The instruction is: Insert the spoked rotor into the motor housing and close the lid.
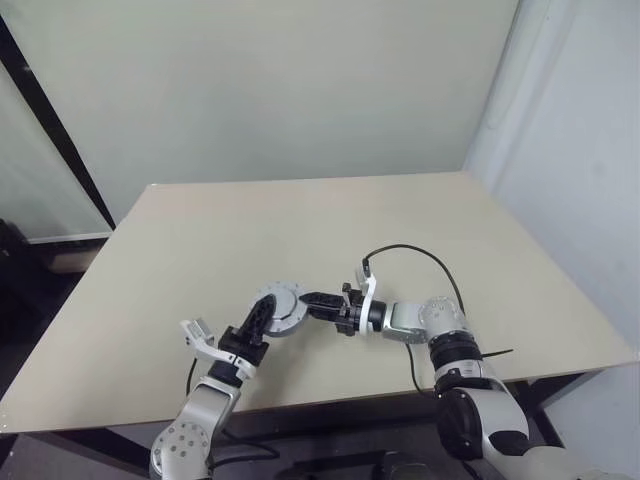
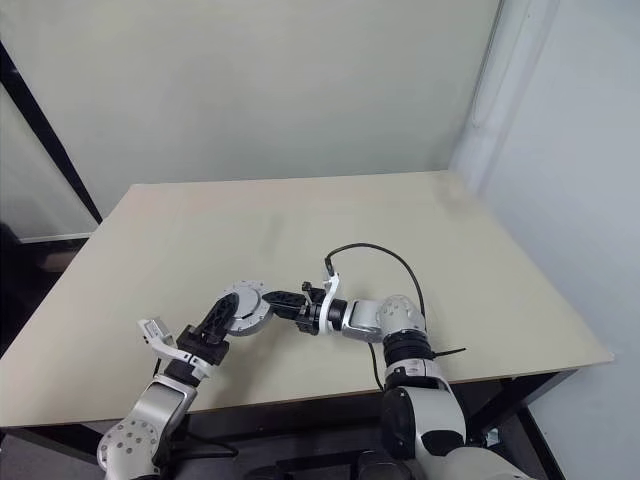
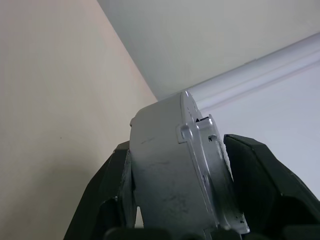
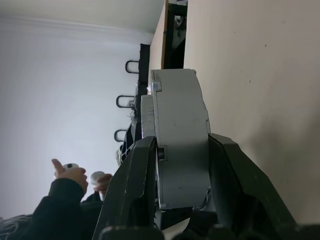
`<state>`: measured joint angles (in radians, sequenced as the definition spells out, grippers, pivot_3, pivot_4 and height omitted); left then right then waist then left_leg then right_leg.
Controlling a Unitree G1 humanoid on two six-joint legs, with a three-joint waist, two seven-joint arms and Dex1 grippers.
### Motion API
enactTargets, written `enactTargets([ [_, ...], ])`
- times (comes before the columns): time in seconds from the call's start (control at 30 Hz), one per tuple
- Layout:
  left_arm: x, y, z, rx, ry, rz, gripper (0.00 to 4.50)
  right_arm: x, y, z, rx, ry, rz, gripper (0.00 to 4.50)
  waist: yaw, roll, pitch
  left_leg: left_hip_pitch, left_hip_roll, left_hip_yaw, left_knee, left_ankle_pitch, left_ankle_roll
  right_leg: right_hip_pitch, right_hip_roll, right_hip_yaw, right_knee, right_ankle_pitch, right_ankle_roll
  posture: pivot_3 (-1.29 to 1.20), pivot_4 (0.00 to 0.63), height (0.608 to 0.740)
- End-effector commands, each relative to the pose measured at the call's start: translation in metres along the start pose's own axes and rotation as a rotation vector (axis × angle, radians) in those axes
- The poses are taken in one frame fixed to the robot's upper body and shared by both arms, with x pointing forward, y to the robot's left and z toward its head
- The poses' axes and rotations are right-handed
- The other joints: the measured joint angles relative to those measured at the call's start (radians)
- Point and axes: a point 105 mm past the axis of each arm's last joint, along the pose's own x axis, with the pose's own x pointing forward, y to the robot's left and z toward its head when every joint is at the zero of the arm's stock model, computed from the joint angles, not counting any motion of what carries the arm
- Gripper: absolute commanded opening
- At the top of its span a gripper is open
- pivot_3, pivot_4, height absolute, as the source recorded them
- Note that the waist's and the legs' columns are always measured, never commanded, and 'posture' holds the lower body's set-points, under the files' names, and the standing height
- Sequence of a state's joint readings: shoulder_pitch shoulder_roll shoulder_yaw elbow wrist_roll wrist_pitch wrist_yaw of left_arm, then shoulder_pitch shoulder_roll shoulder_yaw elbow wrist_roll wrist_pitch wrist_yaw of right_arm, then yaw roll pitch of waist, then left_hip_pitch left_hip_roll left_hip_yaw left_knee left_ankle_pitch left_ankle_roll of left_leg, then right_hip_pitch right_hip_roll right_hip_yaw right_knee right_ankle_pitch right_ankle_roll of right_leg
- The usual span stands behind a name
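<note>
Left wrist view: motor housing (image 3: 175, 170) between fingers (image 3: 260, 175).

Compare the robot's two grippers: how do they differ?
The left gripper reaches the motor housing from the near side, pointing away; the right gripper comes in sideways from the right. The right gripper is clamped on the housing; the left gripper is holding it too. Both meet at the housing.
</note>
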<state>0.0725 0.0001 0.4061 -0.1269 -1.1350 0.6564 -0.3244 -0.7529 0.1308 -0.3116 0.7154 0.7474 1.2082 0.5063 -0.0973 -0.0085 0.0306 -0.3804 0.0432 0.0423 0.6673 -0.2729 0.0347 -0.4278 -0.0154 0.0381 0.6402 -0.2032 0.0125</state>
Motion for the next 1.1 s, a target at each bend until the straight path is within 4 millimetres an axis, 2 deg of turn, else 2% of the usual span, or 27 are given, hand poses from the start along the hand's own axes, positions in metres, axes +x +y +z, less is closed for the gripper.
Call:
enactTargets([
  [0.03,0.012,-0.022,-0.01,0.01,0.027,-0.104,2.31,0.027,0.033,-0.01,-0.032,0.022,0.134,1.54,0.0,0.0,0.0,0.0,0.0,0.0,0.0,0.0,0.0,0.0,0.0,0.0,0.0,0.0,0.0,0.0,0.0,0.74],
  [0.2,0.014,-0.024,-0.009,-0.028,-0.031,-0.122,2.04,0.024,0.035,-0.005,-0.016,-0.002,0.139,3.3,0.001,0.0,0.0,0.0,0.0,0.0,0.0,0.0,0.0,0.0,0.0,0.0,0.0,0.0,0.0,0.0,0.0,0.74],
  [0.3,0.014,-0.024,-0.009,-0.04,-0.046,-0.12,2.02,0.025,0.031,-0.002,0.005,-0.02,0.116,4.37,0.0,0.0,0.0,-0.001,0.0,0.0,0.0,0.0,0.0,0.0,0.0,0.0,-0.001,0.0,0.0,0.0,0.0,0.74],
  [0.33,0.014,-0.023,-0.009,-0.042,-0.048,-0.12,2.01,0.025,0.03,-0.001,0.01,-0.025,0.111,4.5,0.0,-0.001,0.0,-0.001,0.0,0.0,0.0,0.0,0.0,0.0,0.0,0.0,-0.001,0.0,0.0,0.0,0.0,0.74],
  [0.53,0.015,-0.021,-0.004,-0.048,-0.091,-0.109,2.01,0.024,0.026,0.0,0.013,-0.055,0.094,4.5,0.0,0.0,0.001,-0.001,0.0,0.0,0.0,0.0,0.0,0.0,0.0,0.0,0.0,0.0,0.0,0.0,0.0,0.74],
  [0.6,0.015,-0.02,0.004,-0.041,-0.128,-0.101,2.01,0.024,0.021,0.005,-0.052,-0.099,0.048,4.5,-0.001,0.0,0.001,-0.001,0.0,0.0,0.0,0.0,0.0,0.0,0.0,0.0,0.0,0.0,0.0,0.0,0.0,0.74],
  [0.77,0.013,-0.016,0.037,0.021,-0.301,-0.05,2.0,0.02,0.015,0.021,-0.271,-0.217,-0.008,4.5,-0.001,-0.001,0.001,-0.001,0.0,0.0,0.0,0.0,0.0,0.0,0.001,0.0,-0.001,0.0,0.0,0.0,0.0,0.74],
  [0.87,0.008,-0.013,0.058,0.082,-0.403,-0.008,2.0,0.015,0.02,0.02,-0.521,-0.216,-0.007,4.5,0.0,-0.001,0.001,-0.001,0.0,0.0,0.0,0.0,0.0,0.0,0.001,0.0,-0.001,0.0,0.001,0.0,0.0,0.74],
  [0.93,0.005,-0.006,0.072,0.166,-0.461,0.06,2.0,0.009,0.027,0.016,-0.756,-0.197,0.009,4.5,0.001,-0.001,0.001,-0.002,0.0,0.0,0.0,0.0,0.0,-0.001,0.001,0.0,-0.001,-0.001,0.001,0.0,0.0,0.74],
  [1.1,0.003,0.008,0.09,0.386,-0.513,0.191,2.0,0.001,0.033,-0.001,-1.225,-0.119,0.049,4.5,0.008,-0.004,0.002,-0.003,-0.002,0.0,0.002,0.0,0.0,0.0,0.0,0.0,-0.001,-0.001,0.001,0.0,0.0,0.74],
])
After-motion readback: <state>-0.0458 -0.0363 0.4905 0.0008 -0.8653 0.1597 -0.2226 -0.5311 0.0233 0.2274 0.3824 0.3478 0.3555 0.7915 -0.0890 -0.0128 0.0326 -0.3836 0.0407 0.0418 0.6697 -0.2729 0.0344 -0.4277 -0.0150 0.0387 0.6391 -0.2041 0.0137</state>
